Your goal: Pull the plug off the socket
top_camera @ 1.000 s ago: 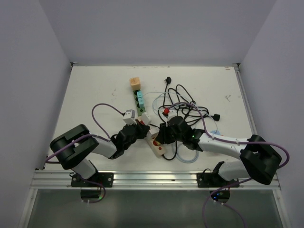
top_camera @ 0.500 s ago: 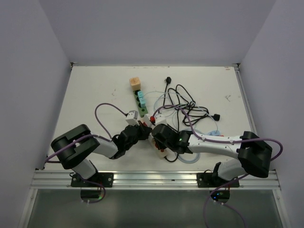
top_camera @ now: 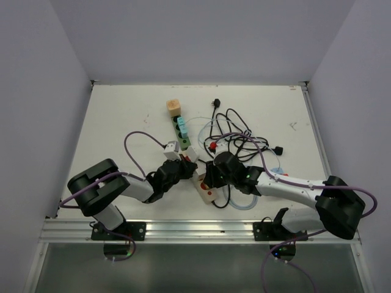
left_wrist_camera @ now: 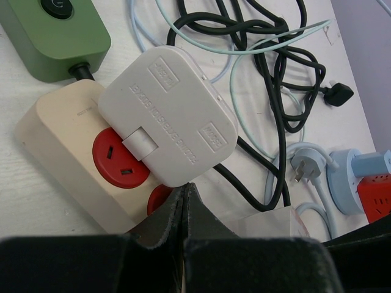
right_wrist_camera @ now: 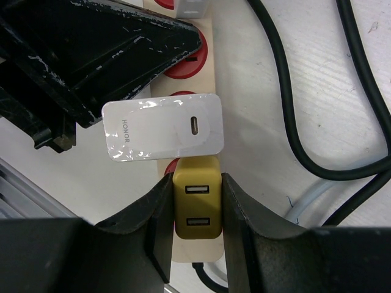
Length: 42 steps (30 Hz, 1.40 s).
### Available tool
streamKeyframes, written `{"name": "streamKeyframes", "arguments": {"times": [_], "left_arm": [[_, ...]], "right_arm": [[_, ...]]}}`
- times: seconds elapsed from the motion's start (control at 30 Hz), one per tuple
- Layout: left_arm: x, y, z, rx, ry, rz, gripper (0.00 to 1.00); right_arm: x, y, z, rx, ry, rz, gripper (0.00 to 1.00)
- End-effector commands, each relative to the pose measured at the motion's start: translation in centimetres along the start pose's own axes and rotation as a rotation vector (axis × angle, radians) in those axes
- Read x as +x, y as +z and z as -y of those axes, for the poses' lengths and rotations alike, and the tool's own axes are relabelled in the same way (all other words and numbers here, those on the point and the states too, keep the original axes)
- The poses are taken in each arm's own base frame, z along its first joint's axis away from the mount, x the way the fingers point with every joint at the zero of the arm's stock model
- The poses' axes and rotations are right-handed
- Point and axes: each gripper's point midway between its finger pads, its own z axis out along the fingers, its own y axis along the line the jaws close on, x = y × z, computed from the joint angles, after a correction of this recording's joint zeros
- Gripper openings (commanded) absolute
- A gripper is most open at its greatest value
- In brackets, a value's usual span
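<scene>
1. One step is in hand, we judge: rocking the gripped plug to work it loose. Our right hand (right_wrist_camera: 197, 183) pinches the yellow two-port USB plug (right_wrist_camera: 197, 213) by its two sides, fingers snug against it.
2. The plug sits on the cream plastic power strip with red sockets (left_wrist_camera: 55, 131). The strip lies at the near middle of the white bench (top_camera: 122, 122), between our two hands. The plug looks seated, not yet drawn.
3. Our left hand (left_wrist_camera: 185, 192) has its fingers pressed together, tips at the strip's edge beside a large white square adapter (left_wrist_camera: 168, 116). We cannot tell whether it bears down.
4. Next we would need a straight pull away from the socket face with the strip held down, keeping clear of the glossy white charger (right_wrist_camera: 162, 135) just beside the plug.
</scene>
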Motion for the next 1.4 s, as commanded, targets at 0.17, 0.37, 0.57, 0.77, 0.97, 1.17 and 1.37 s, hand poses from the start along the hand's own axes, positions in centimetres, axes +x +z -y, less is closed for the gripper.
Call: {"name": "streamKeyframes", "arguments": {"times": [0.17,0.37,0.57,0.77,0.97,1.17,1.37], "left_arm": [[7.1,-3.0,-9.1,-0.302,0.179,-0.263,0.0],[7.1,-2.7,-9.1,-0.315,0.186,-0.265,0.0],[7.2,-2.7,-9.0,-0.313,0.192,-0.264,0.0],[7.2,-2.8,-9.0,-0.313,0.191,-0.266,0.0],[7.2,-2.8,-9.0,-0.313,0.195,-0.267,0.0],[7.3,-2.8,-9.1,-0.315,0.194,-0.27,0.0],[7.3,-2.7,-9.1,-0.322,0.2,-0.269,0.0]], "right_arm": [[-1.4,-0.9,-3.3,-0.085,0.021,0.021,0.0],[-1.4,-1.2,-5.4,0.024,-0.132,0.022,0.0],[-0.8,-0.9,-5.1,0.047,-0.135,0.01,0.0],[-0.7,-1.6,-4.3,-0.068,-0.016,-0.004,0.0],[-0.8,-1.3,-4.1,-0.203,0.123,-0.01,0.0],[-1.1,-0.9,-3.8,-0.174,0.121,-0.013,0.0],[-1.6,-1.4,-4.6,-0.026,-0.041,0.004,0.0]]}}
